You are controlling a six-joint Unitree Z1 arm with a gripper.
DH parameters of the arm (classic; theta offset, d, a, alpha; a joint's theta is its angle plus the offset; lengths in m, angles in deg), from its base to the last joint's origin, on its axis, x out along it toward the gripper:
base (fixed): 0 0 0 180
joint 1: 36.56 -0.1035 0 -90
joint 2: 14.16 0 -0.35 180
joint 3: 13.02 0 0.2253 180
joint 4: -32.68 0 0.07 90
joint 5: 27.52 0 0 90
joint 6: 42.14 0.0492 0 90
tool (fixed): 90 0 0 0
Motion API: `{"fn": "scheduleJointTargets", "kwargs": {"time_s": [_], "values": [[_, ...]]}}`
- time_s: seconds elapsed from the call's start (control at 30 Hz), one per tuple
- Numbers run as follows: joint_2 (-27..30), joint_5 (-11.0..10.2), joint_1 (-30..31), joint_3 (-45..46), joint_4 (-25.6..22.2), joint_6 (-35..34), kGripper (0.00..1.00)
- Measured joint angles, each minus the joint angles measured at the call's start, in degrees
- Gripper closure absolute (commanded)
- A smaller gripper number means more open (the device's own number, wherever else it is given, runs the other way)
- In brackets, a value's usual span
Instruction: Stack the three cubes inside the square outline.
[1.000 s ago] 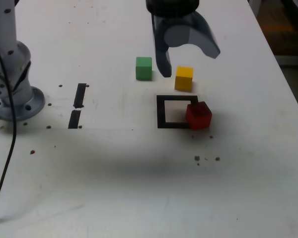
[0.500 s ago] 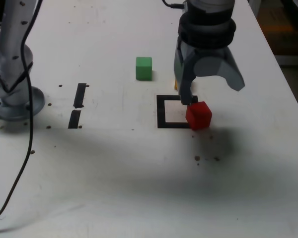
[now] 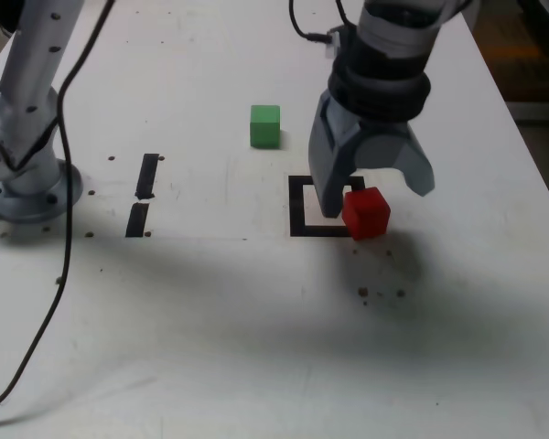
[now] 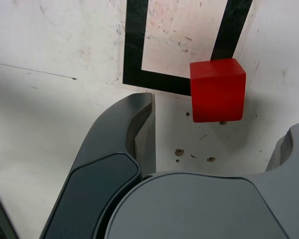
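Single-arm stacking scene, exterior and wrist views. We see the pincer (image 3: 373, 194) spread wide and empty, poised low over the table (image 3: 210, 320) with the red cube (image 3: 366, 212) lying below and ahead of its two jaws but not yet clasped; in the wrist view the red cube (image 4: 218, 90) sits just ahead of the pincer (image 4: 224, 144), clear of the one jaw that shows fully there. The cube rests on a corner of the square outline (image 3: 299, 206), straddling the black tape, so it is partly in and partly out. The green cube (image 3: 265, 126) stands on the table well apart from the pincer, on the side of the exterior view's left and beyond the outline. The third, yellow cube is not visible in either view; we judge that it may be hidden behind the pincer, but cannot tell. In our judgement the task is at its start: no cube is stacked, none is centred in the outline, and all three placements remain.
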Motion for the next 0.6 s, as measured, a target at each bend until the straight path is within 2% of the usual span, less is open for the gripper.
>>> {"fn": "scheduleJointTargets", "kwargs": {"time_s": [0.4,0.6], "values": [[-6.5,0.5,-0.8,-4.6,0.1,-0.4,0.12],[-7.1,0.6,-1.2,-4.5,0.1,-0.5,0.13]]}}
